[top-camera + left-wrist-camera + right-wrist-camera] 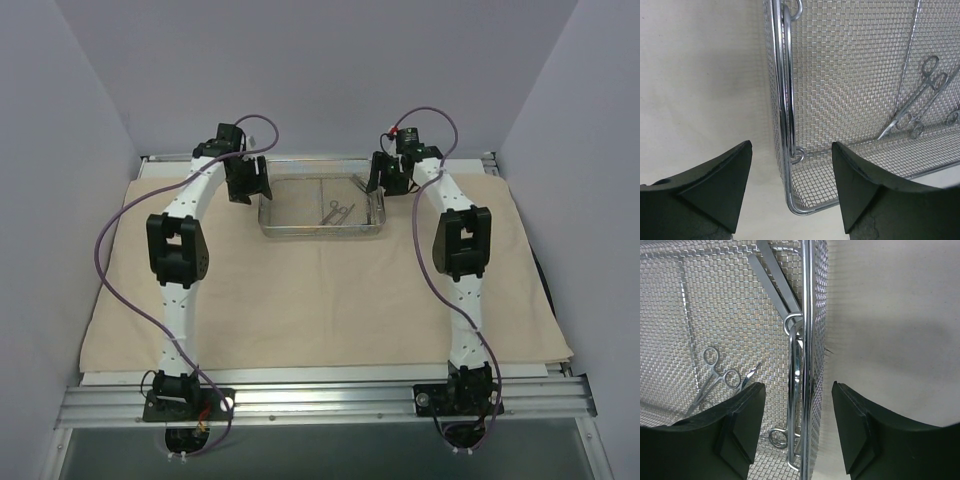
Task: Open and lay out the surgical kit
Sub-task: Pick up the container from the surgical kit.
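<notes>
The beige cloth wrap (330,300) lies spread flat over the table. The silver wire-mesh tray (322,228) sits on it at the back centre, with thin ring-handled instruments (337,211) inside. My left gripper (250,190) is at the tray's left end. In the left wrist view it (792,175) is open, straddling the end wall and drop handle (788,100), one finger over the cloth (700,75), the other over the mesh. My right gripper (383,180) is at the right end, also open (799,415) astride the rim (807,315) and handle (796,370). Instruments (715,375) lie on the mesh.
An aluminium rail (320,400) carrying both arm bases runs along the near edge. Lilac walls (60,150) close in the left, right and back. Purple cables (130,290) loop beside each arm. The cloth reaches nearly to the table's sides.
</notes>
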`<state>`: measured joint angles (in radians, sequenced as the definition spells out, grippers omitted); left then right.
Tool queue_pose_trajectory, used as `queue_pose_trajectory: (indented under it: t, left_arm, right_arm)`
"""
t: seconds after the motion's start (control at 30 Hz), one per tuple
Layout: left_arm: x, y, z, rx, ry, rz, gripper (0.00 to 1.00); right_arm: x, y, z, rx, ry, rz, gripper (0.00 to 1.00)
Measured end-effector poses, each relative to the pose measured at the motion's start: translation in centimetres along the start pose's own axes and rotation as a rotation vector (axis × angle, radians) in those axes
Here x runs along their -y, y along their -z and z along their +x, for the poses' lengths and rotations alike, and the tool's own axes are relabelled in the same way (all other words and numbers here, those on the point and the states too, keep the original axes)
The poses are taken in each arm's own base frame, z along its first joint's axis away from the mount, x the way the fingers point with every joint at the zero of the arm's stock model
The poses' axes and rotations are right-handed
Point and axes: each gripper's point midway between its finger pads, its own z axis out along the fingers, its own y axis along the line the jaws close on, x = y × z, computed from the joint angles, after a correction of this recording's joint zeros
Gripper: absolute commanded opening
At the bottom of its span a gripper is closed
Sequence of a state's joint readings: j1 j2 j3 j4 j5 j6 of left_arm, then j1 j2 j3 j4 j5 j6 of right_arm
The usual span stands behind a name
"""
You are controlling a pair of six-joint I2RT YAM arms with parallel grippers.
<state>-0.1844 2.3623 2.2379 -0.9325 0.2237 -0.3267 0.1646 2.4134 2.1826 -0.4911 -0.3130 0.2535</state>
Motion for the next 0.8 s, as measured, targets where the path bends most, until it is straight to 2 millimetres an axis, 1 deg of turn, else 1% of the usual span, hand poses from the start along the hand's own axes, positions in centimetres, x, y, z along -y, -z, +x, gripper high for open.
queue_pose_trajectory:
  t: [0.07,0.17,0.2,0.23,0.3,0.33,0.37,0.4,0.43,0.47,0.5,0.53,0.6,0.8]
  left_arm:
    - [-0.3,-0.3,-0.3,0.007,-0.002,-0.015,0.72]
    - [-0.8,-0.8,-0.3,0.002,-0.003,-0.037,0.65]
    - [-1.0,-1.1,-0.3,0.001,-0.005,-0.041,0.58]
    - [-1.1,-1.3,-0.4,0.000,-0.007,-0.044,0.54]
    - [-1.4,-2.1,0.1,-0.018,-0.010,-0.049,0.45]
    - [-1.5,-2.4,0.3,-0.027,-0.009,-0.049,0.39]
    - [-1.3,-2.7,0.5,-0.035,-0.005,-0.037,0.33]
    - [-1.0,-2.9,0.6,-0.036,-0.008,-0.025,0.28]
    - [-0.7,-2.9,0.5,-0.034,-0.012,-0.015,0.15]
    - [-0.4,-2.8,0.5,-0.031,-0.016,-0.014,0.07]
    - [-0.3,-2.9,0.4,-0.027,-0.024,-0.020,0.02]
    - [-0.3,-2.9,0.4,-0.024,-0.022,-0.028,0.02]
    - [-0.2,-2.9,0.3,-0.023,-0.016,-0.025,0.02]
    - [-0.2,-2.9,0.3,-0.023,-0.018,-0.025,0.02]
  right_arm:
    - [0.3,-0.7,0.5,-0.015,0.000,0.005,0.51]
    - [0.9,-1.9,1.6,-0.045,-0.004,0.014,0.47]
    - [1.1,-2.2,1.9,-0.056,-0.006,0.017,0.45]
    - [1.3,-2.5,2.2,-0.065,-0.007,0.020,0.40]
    - [1.4,-3.1,2.5,-0.076,-0.012,0.018,0.35]
    - [1.4,-3.2,2.5,-0.077,-0.013,0.017,0.32]
    - [1.3,-3.2,2.5,-0.077,-0.014,0.015,0.24]
    - [1.3,-3.1,2.4,-0.075,-0.008,0.015,0.20]
    - [1.4,-3.1,2.3,-0.072,0.005,0.025,0.13]
    - [1.5,-3.1,2.3,-0.070,0.023,0.039,0.10]
    - [1.5,-3.1,2.4,-0.070,0.031,0.053,0.09]
    - [1.5,-3.0,2.4,-0.074,0.031,0.057,0.04]
    - [1.5,-2.9,2.5,-0.079,0.028,0.058,0.00]
    - [1.5,-2.7,2.6,-0.085,0.027,0.063,0.00]
